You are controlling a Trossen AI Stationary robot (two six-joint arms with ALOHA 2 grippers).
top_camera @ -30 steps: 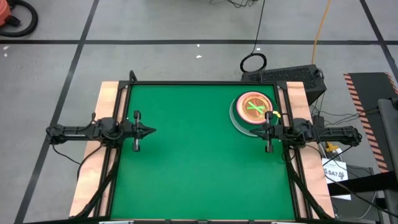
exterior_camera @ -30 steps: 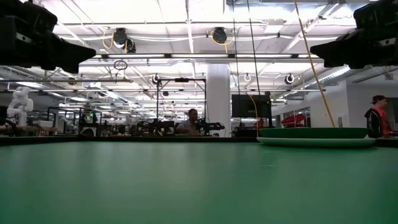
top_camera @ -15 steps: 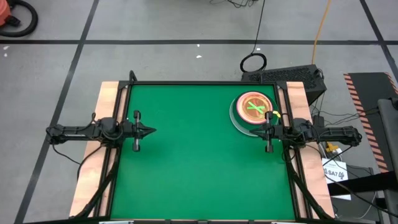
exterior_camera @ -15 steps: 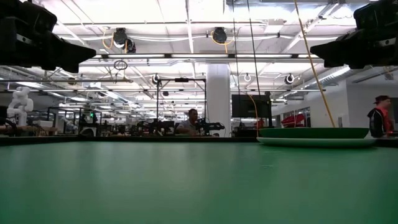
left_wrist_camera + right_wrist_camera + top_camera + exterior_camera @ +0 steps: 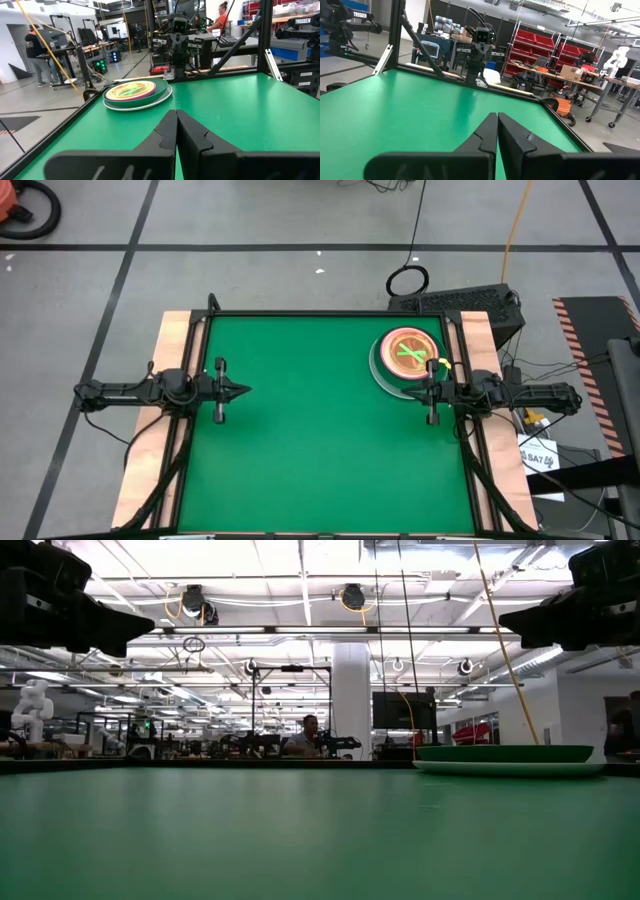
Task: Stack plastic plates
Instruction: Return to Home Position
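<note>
The plastic plates [image 5: 407,359] lie in one stack at the table's far right: a pale blue one at the bottom, a dark green one, then magenta and cream, with smaller striped pink and green ones on top [image 5: 131,90]. The bottom plate rests flat on the green table [image 5: 508,761]. My left gripper [image 5: 245,390] hovers shut at the table's left edge, pointing level toward the right. My right gripper [image 5: 412,391] hovers shut at the right edge, just near-side of the stack, pointing left. Neither touches a plate.
Wooden side rails [image 5: 172,370] and a black frame edge the green table [image 5: 310,440]. Both arms hang level above the mat at mid-depth. A black computer case sits beyond the far right corner. People and benches show in the room behind.
</note>
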